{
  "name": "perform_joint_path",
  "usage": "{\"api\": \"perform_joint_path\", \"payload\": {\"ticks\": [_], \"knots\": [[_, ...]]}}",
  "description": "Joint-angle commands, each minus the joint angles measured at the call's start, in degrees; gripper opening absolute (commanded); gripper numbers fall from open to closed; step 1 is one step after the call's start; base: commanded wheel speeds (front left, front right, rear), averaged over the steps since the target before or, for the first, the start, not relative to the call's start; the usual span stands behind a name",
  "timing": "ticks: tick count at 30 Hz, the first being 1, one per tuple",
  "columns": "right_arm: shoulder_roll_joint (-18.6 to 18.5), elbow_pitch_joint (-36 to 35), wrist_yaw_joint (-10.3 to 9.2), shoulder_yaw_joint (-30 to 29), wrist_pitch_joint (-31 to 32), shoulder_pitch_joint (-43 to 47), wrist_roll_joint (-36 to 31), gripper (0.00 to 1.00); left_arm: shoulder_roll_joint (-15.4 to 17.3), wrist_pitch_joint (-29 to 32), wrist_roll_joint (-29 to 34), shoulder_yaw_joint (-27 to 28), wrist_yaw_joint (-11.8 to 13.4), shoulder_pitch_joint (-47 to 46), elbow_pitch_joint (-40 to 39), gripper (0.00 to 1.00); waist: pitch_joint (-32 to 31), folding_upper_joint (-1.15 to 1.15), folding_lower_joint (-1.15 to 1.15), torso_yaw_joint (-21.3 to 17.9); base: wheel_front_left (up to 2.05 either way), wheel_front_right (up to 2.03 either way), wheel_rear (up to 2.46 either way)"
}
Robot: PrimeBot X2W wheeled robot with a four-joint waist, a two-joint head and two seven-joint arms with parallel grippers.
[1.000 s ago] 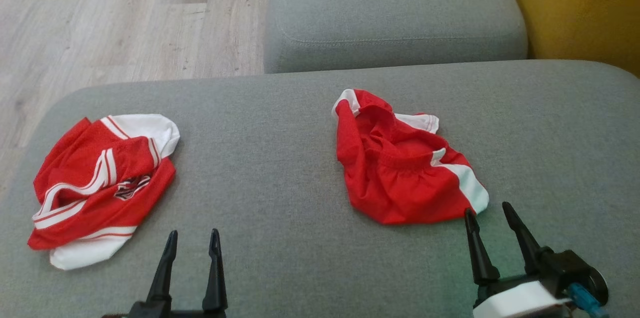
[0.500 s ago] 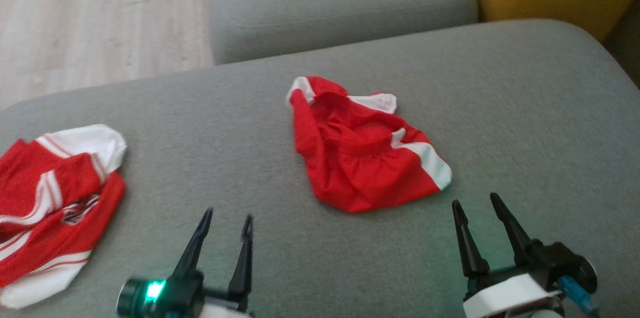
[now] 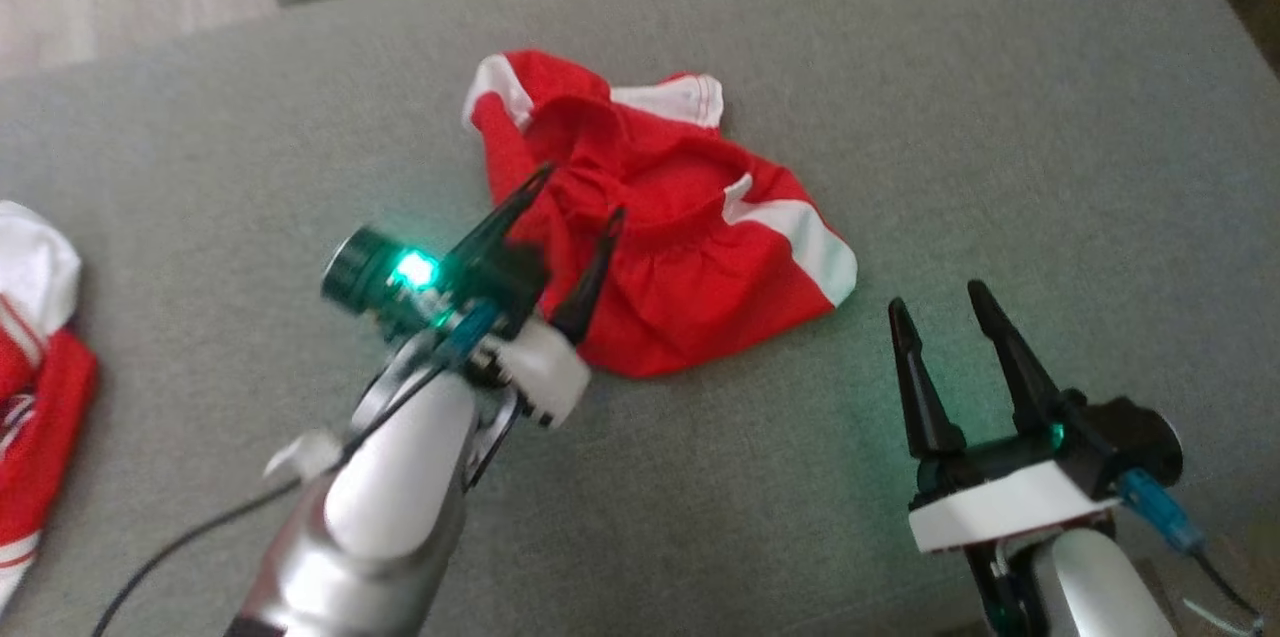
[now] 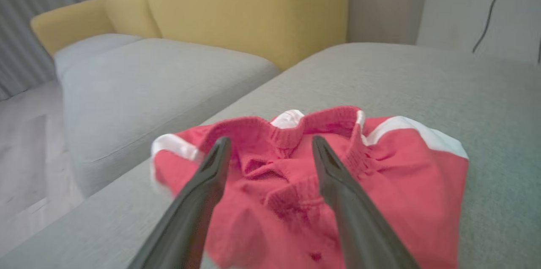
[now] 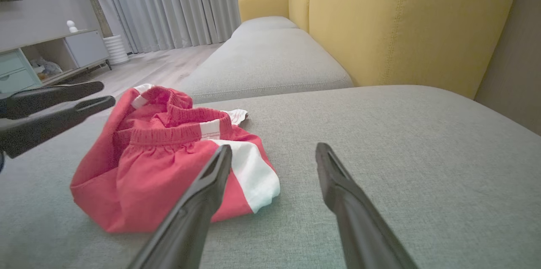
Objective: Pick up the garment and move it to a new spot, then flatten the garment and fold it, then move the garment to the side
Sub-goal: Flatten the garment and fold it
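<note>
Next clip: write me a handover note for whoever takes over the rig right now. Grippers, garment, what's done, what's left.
Left gripper: open, fingers aimed at the waistband of the red shorts; nothing held.
Right gripper: open, empty, beside the shorts' near right corner, over the grey cushion.
Shorts: crumpled on the cushion. A second red and white garment lies at the far left.
Done: nothing yet; no grasp.
Left: pick up, move, flatten, fold, set aside.

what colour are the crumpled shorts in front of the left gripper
Red shorts with white side panels and trim, clearest in the right wrist view.
</note>
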Motion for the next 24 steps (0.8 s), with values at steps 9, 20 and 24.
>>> {"api": "perform_joint_path", "payload": {"ticks": [9,20,24], "knots": [[-0.2,-1.9,-0.04,2.2,-0.3,-4.2,1.0,1.0,-0.2,5.6,-5.4,-8.3,-0.8,-12.1,6.4,1.0,6.4,0.0,-0.02,-2.2,0.0,0.0,0.0],[-0.2,-1.5,-0.04,3.7,-0.3,-4.4,2.1,1.0,-0.3,8.2,-11.9,-16.2,0.0,-17.4,6.4,1.0,6.6,0.0,-0.02,-5.5,0.0,0.0,0.0],[-0.2,-1.5,-0.04,3.7,-0.3,-4.0,2.6,1.0,-0.3,11.0,-12.7,-17.4,1.0,-17.6,8.2,1.0,6.3,0.0,-0.02,-6.7,0.0,0.0,0.0]]}}
